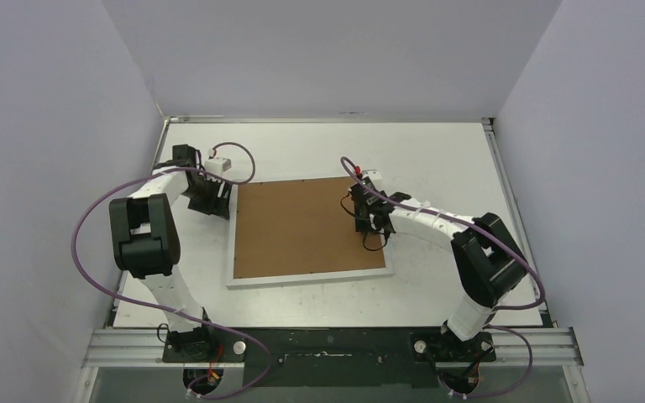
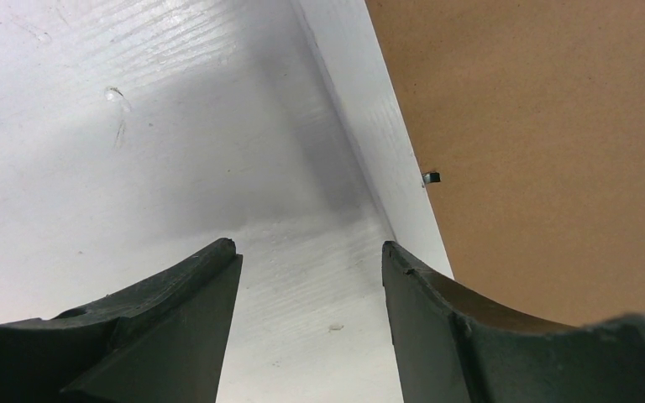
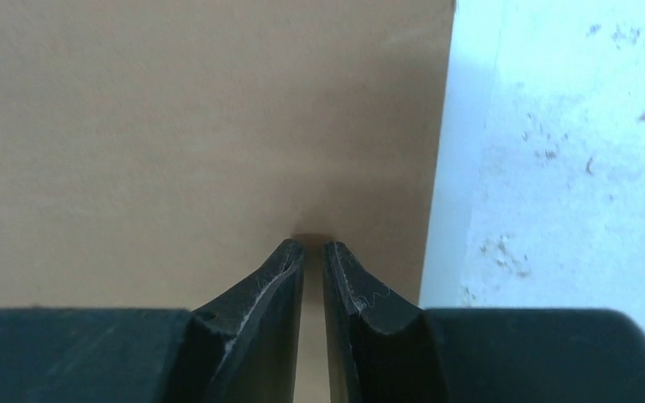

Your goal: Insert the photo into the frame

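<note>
Looking at your left gripper (image 2: 311, 252) first: the jaws are wide apart with nothing between them, just bare white table (image 2: 92, 168) showing in the gap. The thin-edged white rectangular picture frame (image 2: 378, 126) lies flat on the table, and its white edge runs from just at the right-hand fingertip away ahead of the jaws. Past that edge, further right of the jaws, you've got the plain brown cardboard backing board (image 2: 554, 126) filling the frame. A tiny dark metal tab (image 2: 431, 177) sits right where board meets frame, ahead of the right finger.

Your right gripper (image 3: 313, 248) is the opposite story: jaws nearly together, only a thin slit left, and nothing pinched in it. The tips sit over the brown board, just inside its edge, with the frame's white strip to the right of the jaws and the table beyond that. Honestly can't tell if the tips actually touch the board or hang just above it.
</note>
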Controlling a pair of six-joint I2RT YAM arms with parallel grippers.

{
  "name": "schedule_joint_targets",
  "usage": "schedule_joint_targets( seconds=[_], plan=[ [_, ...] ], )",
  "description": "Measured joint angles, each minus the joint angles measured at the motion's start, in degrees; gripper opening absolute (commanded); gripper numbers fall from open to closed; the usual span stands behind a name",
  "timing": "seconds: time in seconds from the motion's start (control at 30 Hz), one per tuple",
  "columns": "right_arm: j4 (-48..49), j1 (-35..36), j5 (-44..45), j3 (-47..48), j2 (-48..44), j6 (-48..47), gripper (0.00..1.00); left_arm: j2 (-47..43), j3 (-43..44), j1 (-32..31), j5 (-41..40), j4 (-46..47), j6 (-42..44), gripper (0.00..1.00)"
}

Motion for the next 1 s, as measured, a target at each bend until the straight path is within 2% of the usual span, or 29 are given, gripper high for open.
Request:
schedule_joint_targets(
  seconds=[0.27, 0.5, 1.0],
  plan=[
    [-5.8, 1.0, 0.6, -1.3, -2.7, 0.8, 0.08, 0.0, 0.2, 0.0, 0.9, -0.3, 0.0, 0.61],
    [-12.6, 2.8, 3.1, -1.2, -4.5, 0.8, 0.05, 0.0, 0.2, 0.0, 0.9, -0.5, 0.0, 0.6],
    [-12.8, 3.0, 6.6, 4.5, -7.3, -0.6, 0.05, 0.0, 0.2, 0.0, 1.1, -0.7, 0.0, 0.6]
  ],
)
